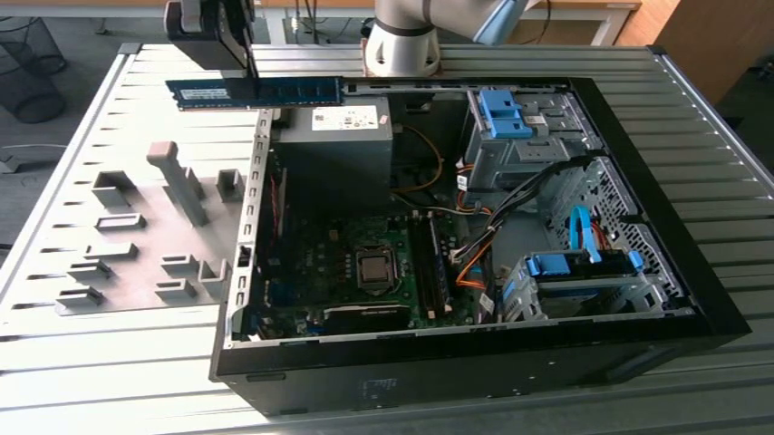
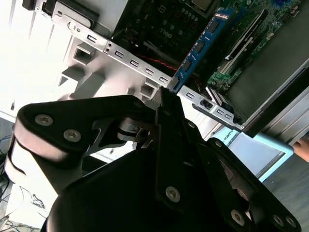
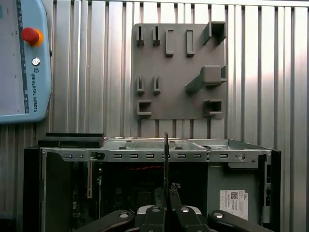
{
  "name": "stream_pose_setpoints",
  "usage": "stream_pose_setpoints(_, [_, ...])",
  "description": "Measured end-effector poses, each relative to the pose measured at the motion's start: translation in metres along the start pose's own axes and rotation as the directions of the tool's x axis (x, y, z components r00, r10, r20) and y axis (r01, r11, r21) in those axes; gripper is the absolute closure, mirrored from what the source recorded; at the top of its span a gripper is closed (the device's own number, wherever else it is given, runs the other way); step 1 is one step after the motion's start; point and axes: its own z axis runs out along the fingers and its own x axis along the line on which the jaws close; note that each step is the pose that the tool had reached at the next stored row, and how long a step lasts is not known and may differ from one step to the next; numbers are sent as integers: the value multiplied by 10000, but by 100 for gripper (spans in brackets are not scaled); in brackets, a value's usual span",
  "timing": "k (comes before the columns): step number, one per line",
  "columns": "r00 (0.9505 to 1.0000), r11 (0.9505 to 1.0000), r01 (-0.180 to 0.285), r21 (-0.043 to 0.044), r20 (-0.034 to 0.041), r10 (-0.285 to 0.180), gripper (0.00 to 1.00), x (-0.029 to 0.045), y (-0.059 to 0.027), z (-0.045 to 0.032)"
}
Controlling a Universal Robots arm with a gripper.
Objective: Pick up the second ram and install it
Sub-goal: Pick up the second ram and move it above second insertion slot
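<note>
Gripping the second ram (image 1: 254, 91), a long, thin blue circuit-board stick with dark chips, the black two-fingered gripper (image 1: 250, 76) is clamped on the stick's upper edge about midway along, so it hangs level and on edge. Just beneath it we see the perforated metal rim of the black computer tower case (image 1: 484, 372), which lies open on its side. The stick sits above that rim at the case's far corner on the exterior view's left, not yet over the board. Further in lie the green motherboard (image 1: 326, 263) and its long dark memory slots (image 1: 432, 263), with orange and black cables (image 1: 466, 258) bunched just beside them. Beyond the case wall, the grey plastic holder plate (image 1: 133, 245) with its raised blocks rests on the ribbed metal table (image 1: 97, 362). We judge the hazards to be these: the stick could clip the rim if lowered where it hangs, it lies crosswise to the slots, the cables could snag it, and so narrow a pinch could let it tilt under seating force.
</note>
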Motion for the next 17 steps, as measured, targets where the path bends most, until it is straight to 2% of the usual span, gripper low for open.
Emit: stream_pose_setpoints(17, [10000, 10000, 0, 0, 0, 0, 86, 0, -221, -2])
